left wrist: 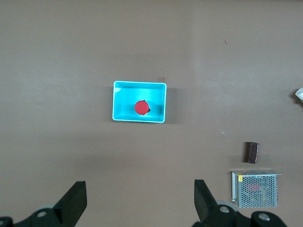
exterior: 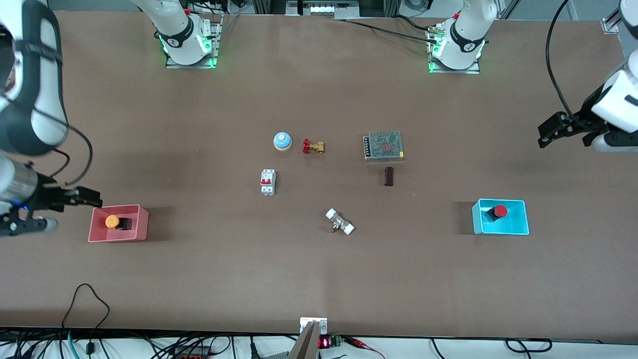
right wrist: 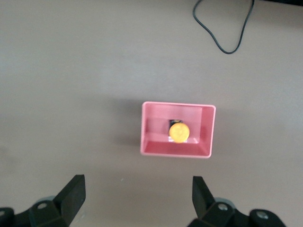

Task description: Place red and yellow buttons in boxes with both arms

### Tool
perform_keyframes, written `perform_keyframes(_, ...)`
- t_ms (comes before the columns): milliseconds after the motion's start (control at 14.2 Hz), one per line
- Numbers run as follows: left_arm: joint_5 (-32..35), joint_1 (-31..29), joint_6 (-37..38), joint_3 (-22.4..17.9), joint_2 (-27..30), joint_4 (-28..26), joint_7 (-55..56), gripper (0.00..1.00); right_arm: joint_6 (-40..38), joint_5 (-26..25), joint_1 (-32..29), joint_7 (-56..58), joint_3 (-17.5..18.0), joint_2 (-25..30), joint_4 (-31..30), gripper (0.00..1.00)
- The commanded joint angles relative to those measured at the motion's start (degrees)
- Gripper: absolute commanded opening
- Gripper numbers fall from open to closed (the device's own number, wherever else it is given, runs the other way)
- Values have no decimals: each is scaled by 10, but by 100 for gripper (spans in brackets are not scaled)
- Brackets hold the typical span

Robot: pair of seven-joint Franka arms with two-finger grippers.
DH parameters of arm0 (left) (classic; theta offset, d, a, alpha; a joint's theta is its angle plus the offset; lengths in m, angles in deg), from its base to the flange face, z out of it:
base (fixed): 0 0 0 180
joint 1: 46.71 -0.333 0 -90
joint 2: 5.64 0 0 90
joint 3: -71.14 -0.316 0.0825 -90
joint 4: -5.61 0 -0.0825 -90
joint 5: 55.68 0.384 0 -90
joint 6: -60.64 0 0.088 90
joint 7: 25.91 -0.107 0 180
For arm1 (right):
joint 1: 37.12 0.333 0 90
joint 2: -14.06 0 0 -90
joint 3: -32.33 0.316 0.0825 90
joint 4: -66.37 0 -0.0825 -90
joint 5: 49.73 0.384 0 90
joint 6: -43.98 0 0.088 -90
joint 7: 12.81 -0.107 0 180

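The red button (exterior: 496, 212) lies in the cyan box (exterior: 518, 230) at the left arm's end of the table; the left wrist view shows the red button (left wrist: 141, 108) in the cyan box (left wrist: 119, 112). The yellow button (exterior: 115, 222) lies in the pink box (exterior: 139, 232) at the right arm's end; the right wrist view shows the yellow button (right wrist: 179, 132) in the pink box (right wrist: 150, 146). My left gripper (exterior: 547, 133) (left wrist: 139, 198) is open and empty, raised beside the cyan box. My right gripper (exterior: 92, 199) (right wrist: 138, 195) is open and empty, raised beside the pink box.
Mid-table stand a blue domed bell (exterior: 282, 141), a brass valve with a red handle (exterior: 313, 146), a grey mesh-topped unit (exterior: 384, 145), a dark block (exterior: 389, 176), a white circuit breaker (exterior: 267, 181) and a white-ended fitting (exterior: 340, 222). A black cable (exterior: 84, 304) loops over the near edge.
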Motion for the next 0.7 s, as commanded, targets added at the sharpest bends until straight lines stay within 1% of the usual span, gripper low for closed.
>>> perform_keyframes(0,-10,32,16,-35,32,-15,-11,100,-58,5,20,-25,1,64,-15,100)
perform_keyframes(141,-10,59,23,-65,49,-15,-22,100,-115,-1,34,-79,2,104,-16,100)
perform_keyframes(211,-11,66,34,-79,55,-15,-36,100,-137,-3,37,-91,1,113,-16,100)
perform_keyframes(352,-21,59,38,-78,58,-15,-39,100,-162,-6,37,-94,0,138,-34,100)
perform_keyframes(492,-21,59,40,-77,57,-13,-37,100,-153,-37,39,-100,0,191,-102,100)
perform_keyframes(633,-21,60,40,-74,55,-9,-28,100,-151,-39,39,-104,0,211,-126,100)
